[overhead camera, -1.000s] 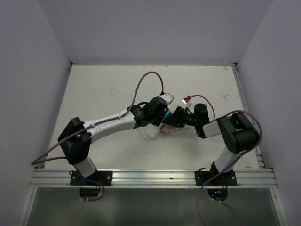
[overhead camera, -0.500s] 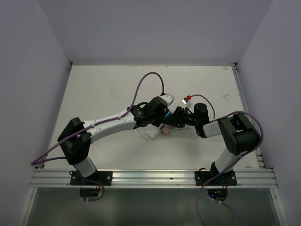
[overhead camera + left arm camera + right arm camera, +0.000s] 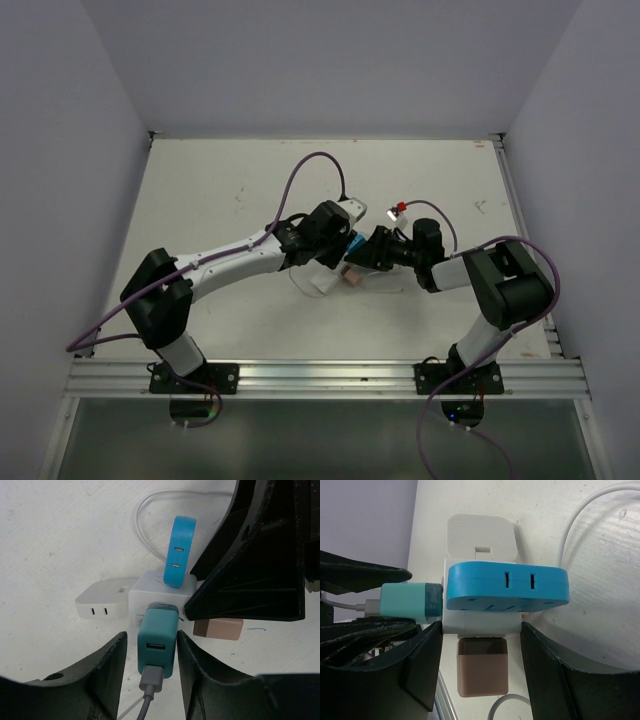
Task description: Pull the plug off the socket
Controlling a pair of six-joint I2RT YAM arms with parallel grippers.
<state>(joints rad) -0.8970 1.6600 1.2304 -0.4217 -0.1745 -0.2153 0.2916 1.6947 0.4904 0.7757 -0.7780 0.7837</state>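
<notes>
The white cube socket [image 3: 159, 591] is held above the table with several plugs in it: a teal USB charger [image 3: 157, 639] with a grey cable, a blue adapter [image 3: 176, 550], a white plug [image 3: 101, 602] and a brown plug [image 3: 218, 628]. My left gripper [image 3: 151, 645] is open, one finger on each side of the teal charger; the right finger is nearly touching it and a gap shows on the left. My right gripper [image 3: 481, 630] is shut on the white socket [image 3: 485, 622], just above the brown plug [image 3: 482, 672]. The top view shows both grippers meeting at the socket [image 3: 350, 262].
A thin white cable [image 3: 145, 510] loops behind the socket. A small red and silver part [image 3: 398, 209] on a purple cable lies just beyond the right wrist. An aluminium rail [image 3: 320, 375] runs along the near edge, and walls close in on three sides.
My left wrist has shifted slightly left and away, and its purple cable loop moved with it. The right arm and socket have stayed in place.
</notes>
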